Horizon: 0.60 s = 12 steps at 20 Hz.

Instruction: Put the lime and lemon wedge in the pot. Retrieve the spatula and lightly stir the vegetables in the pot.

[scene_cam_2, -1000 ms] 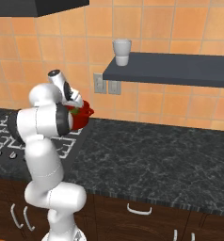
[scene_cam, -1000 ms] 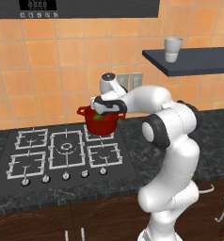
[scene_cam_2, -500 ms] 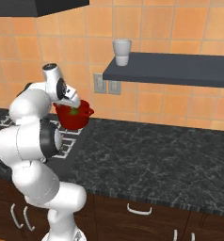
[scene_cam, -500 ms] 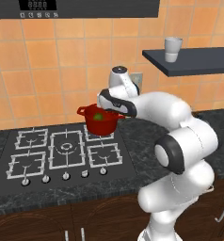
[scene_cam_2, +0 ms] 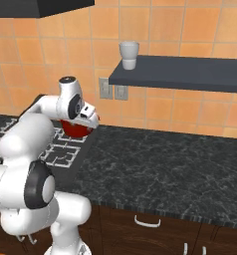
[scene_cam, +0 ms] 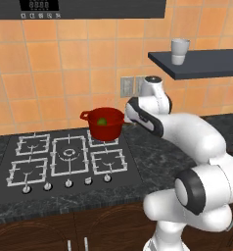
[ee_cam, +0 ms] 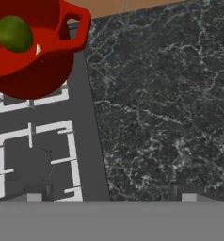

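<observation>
Lime (ee_cam: 14, 34) is being kept inside pot (scene_cam: 105, 124), which is resting on the hob's back burner. Hand (ee_cam: 111, 197) is being held wide open, gripping nothing, beside the pot over worktop (ee_cam: 165, 103), presumably freed for the next fetch.

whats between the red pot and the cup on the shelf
In the left base view, the robot's white arm and a wall outlet lie between the red pot and the cup.

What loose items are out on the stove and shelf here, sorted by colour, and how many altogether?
Red: 1, the pot on the stove's back right burner
Green: 1, the lime inside the pot
Pale yellow: 1, the lemon wedge inside the pot
Pale grey: 1, the cup on the wall shelf
Total: 4
</observation>
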### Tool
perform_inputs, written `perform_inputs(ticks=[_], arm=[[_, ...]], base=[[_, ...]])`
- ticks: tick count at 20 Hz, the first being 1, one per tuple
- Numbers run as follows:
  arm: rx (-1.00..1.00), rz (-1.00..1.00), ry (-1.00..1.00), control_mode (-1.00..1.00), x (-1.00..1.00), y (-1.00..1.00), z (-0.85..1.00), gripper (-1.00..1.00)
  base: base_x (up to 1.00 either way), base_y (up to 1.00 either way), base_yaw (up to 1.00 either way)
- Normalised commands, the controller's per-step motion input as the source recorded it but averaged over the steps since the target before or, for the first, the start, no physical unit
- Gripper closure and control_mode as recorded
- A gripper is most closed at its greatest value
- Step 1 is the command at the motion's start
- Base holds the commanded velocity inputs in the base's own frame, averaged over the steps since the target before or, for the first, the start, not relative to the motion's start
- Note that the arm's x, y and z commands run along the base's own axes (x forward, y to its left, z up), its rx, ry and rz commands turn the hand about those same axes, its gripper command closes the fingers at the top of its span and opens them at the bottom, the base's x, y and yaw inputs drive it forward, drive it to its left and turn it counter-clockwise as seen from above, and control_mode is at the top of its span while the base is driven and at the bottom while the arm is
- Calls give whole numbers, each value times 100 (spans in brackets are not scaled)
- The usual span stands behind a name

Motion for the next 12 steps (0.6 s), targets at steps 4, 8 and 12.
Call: perform_inputs(ticks=[4,8,12], arm=[[-3,0,6,-100,-3,-67,-2,-100],[0,-3,0,-100,-17,-18,-1,-100],[0,0,0,100,-15,0,0,-100]], base=[[0,0,0],[0,0,0],[-64,3,0]])
